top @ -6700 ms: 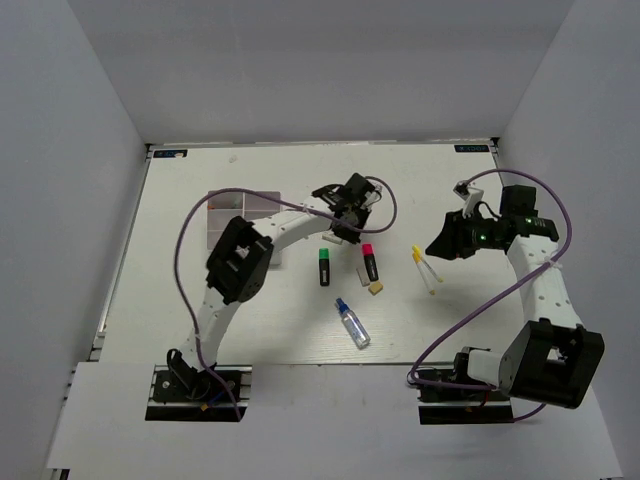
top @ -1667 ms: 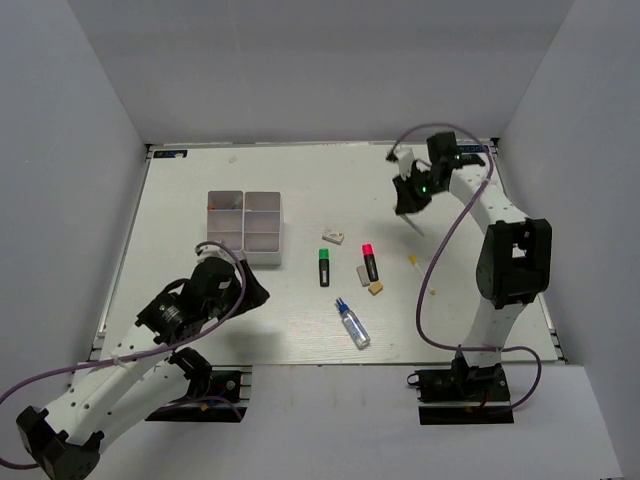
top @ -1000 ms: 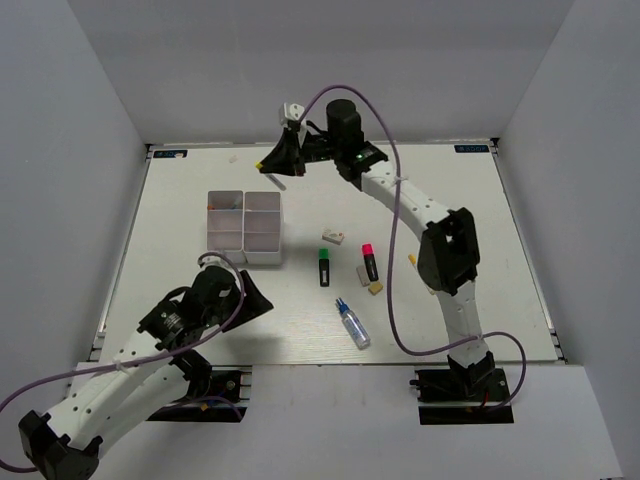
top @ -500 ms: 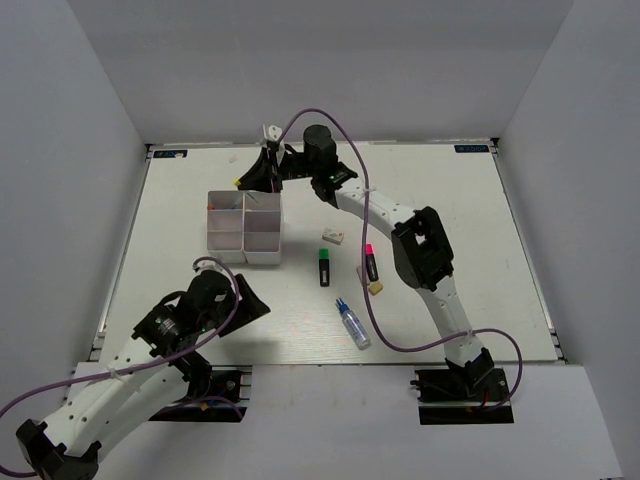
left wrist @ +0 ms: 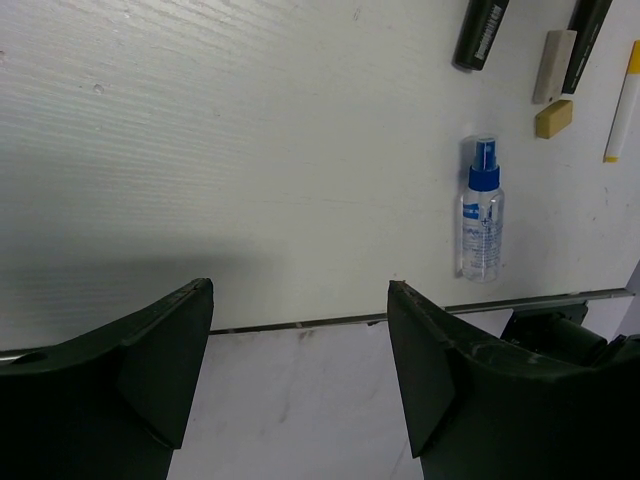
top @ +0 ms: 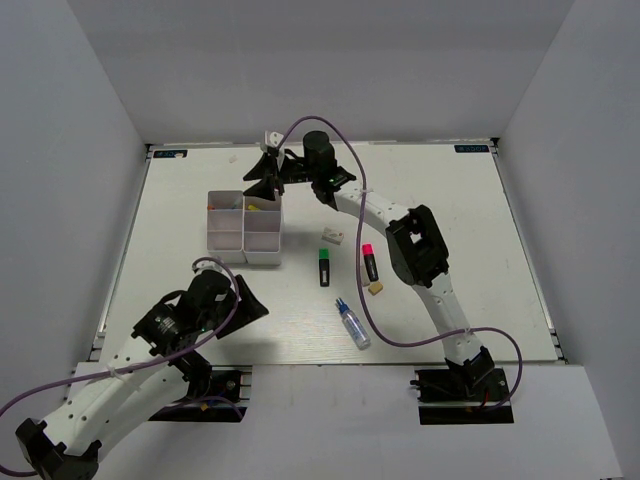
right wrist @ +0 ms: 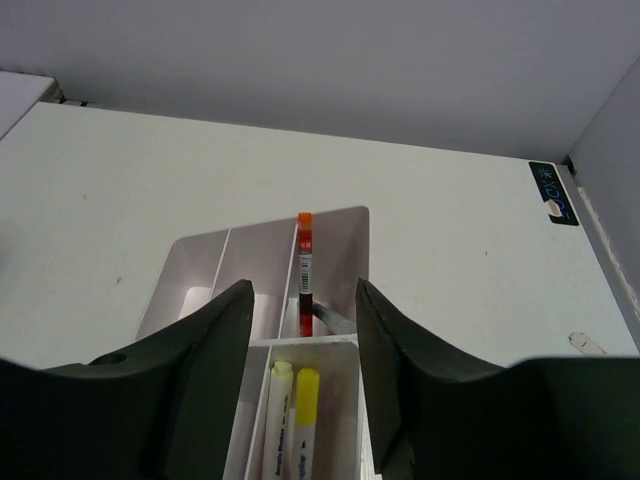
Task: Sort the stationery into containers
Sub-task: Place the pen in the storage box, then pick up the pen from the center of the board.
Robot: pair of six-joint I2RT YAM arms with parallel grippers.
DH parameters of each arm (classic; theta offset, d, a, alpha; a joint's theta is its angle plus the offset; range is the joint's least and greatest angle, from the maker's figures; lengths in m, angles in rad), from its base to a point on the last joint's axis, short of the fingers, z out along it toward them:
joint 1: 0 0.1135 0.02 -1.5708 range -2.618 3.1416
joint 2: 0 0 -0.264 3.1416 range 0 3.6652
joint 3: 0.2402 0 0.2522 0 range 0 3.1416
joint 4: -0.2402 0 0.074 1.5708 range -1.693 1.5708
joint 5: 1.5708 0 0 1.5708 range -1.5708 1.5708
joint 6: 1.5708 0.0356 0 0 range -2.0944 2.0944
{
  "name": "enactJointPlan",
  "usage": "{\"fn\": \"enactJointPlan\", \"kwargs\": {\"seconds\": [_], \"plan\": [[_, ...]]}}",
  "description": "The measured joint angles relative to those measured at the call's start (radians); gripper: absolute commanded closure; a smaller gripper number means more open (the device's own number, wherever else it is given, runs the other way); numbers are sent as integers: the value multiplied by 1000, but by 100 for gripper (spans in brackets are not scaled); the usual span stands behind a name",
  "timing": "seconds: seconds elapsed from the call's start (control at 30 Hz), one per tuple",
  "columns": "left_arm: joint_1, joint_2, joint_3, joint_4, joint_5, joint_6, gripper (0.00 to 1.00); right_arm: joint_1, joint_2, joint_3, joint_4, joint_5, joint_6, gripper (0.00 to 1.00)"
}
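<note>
My right gripper (top: pixel 258 180) hangs open over the far end of the white organizer box (top: pixel 262 258), nothing held between its fingers (right wrist: pixel 225 330). Below it, in the right wrist view, two yellow-tipped pens (right wrist: pixel 305 425) lie in one compartment of the organizer box (right wrist: pixel 200 270), and a red pen with an orange cap (right wrist: pixel 304 262) leans in the compartment beyond. My left gripper (top: pixel 252 303) is open and empty above the table's front edge, left of the blue-capped spray bottle (left wrist: pixel 481 222). On the table lie a green highlighter (top: pixel 323 267), a red highlighter (top: pixel 370 262), a white eraser (top: pixel 333 236) and a tan eraser (top: pixel 376 288).
A white stick (left wrist: pixel 555 66) lies beside the red highlighter (left wrist: pixel 588 35), and another yellow-tipped pen (left wrist: pixel 621 105) lies further right. The table's front edge (left wrist: pixel 300 325) runs just under my left fingers (left wrist: pixel 180 340). The right arm stretches across the table's middle above the loose items.
My right gripper moved over the organizer's far end and opened, letting the yellow-tipped pen drop into a compartment. The left arm has drawn back toward the table's front edge.
</note>
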Motion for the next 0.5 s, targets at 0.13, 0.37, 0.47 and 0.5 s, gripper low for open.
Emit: {"fn": "enactJointPlan", "kwargs": {"seconds": [0.13, 0.37, 0.47, 0.5], "plan": [[0, 0, 3, 0, -2, 0, 20, -5, -12, -10, -8, 4, -13, 51], [0, 28, 4, 48, -7, 11, 49, -56, -228, -106, -185, 124, -11, 100], [0, 42, 4, 92, -10, 28, 83, -116, -388, -109, -395, 248, -35, 100], [0, 48, 3, 108, -9, 38, 86, -140, -446, -116, -462, 293, -51, 100]]}}
